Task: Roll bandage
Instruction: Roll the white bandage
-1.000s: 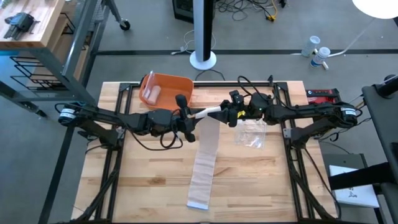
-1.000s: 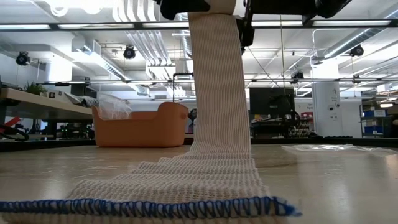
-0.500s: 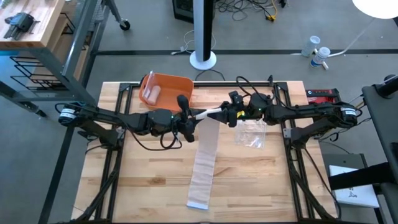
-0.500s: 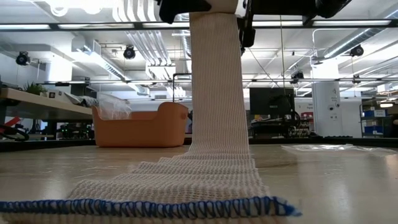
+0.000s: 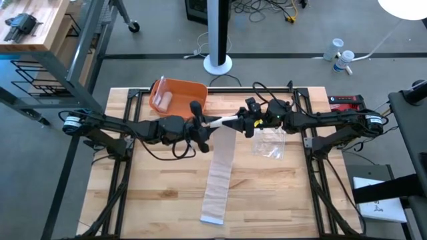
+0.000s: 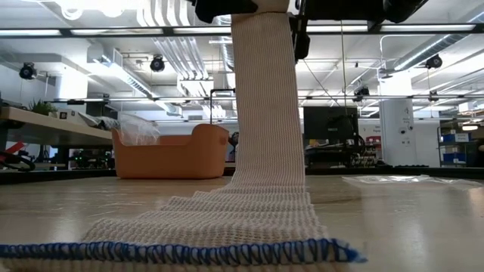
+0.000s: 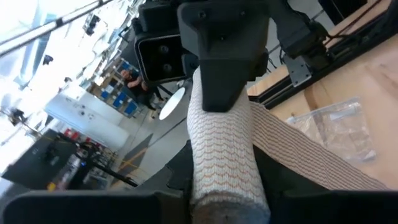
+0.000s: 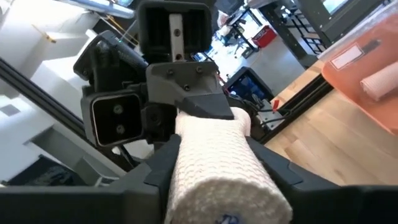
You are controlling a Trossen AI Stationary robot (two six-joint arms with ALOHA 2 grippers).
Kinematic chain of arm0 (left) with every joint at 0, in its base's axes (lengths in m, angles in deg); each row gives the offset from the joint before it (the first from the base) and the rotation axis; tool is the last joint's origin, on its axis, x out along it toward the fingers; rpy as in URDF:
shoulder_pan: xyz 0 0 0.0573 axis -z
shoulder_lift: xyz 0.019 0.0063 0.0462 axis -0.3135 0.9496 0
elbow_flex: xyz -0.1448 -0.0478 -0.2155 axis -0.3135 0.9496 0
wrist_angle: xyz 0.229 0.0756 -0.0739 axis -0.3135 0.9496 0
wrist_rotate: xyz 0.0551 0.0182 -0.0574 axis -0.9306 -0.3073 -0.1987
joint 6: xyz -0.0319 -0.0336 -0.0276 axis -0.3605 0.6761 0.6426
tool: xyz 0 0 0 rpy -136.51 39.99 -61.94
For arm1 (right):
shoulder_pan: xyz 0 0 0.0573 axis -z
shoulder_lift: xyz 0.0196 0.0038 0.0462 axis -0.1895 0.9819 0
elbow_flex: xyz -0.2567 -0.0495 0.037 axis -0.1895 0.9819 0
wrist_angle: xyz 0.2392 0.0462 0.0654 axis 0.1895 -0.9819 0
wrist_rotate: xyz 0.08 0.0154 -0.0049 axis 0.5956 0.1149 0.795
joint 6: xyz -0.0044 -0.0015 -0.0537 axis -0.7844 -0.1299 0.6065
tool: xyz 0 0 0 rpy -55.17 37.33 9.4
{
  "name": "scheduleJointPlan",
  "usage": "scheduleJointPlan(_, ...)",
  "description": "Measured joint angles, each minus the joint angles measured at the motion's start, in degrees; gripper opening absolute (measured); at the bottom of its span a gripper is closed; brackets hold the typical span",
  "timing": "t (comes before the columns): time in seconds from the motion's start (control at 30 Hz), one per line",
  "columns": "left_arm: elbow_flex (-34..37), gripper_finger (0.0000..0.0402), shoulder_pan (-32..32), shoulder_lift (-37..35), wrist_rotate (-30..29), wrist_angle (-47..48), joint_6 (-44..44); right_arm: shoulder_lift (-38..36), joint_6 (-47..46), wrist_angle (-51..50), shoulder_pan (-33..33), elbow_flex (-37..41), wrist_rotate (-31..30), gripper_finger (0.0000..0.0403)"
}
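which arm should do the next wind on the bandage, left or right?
Hard to split: both grippers, left and right, are shut on the bandage roll, one per end. Its tail hangs to the table. Probably either, turning while the other holds.

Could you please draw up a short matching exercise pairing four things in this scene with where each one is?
Things:
1. bandage roll
2. blue-stitched bandage end
3. orange bin
4. clear plastic bag

Places:
A. flat on the table under the right arm
B. at the table's far edge, on the left arm's side
C. lying on the near part of the table
D. held up between the left gripper and right gripper

Pairs: 1-D, 2-C, 3-B, 4-A
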Motion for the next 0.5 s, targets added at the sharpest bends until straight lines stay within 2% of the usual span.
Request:
scheduleJointPlan(0.17,0.00,0.0142,-0.08,-0.08,-0.32,1.97,9.64,0.00,5.00,0.12,-0.09,0.00,0.09,0.0113)
scheduleJointPlan(0.37,0.22,0.0234,-0.31,-1.89,-1.10,11.53,23.83,-0.07,13.30,1.73,-0.42,-0.11,0.51,0.0113)
scheduleJointPlan(0.5,1.53,0.0291,-0.58,-2.27,3.41,10.78,29.81,-0.11,18.47,2.86,-0.66,-0.11,0.46,0.0112)
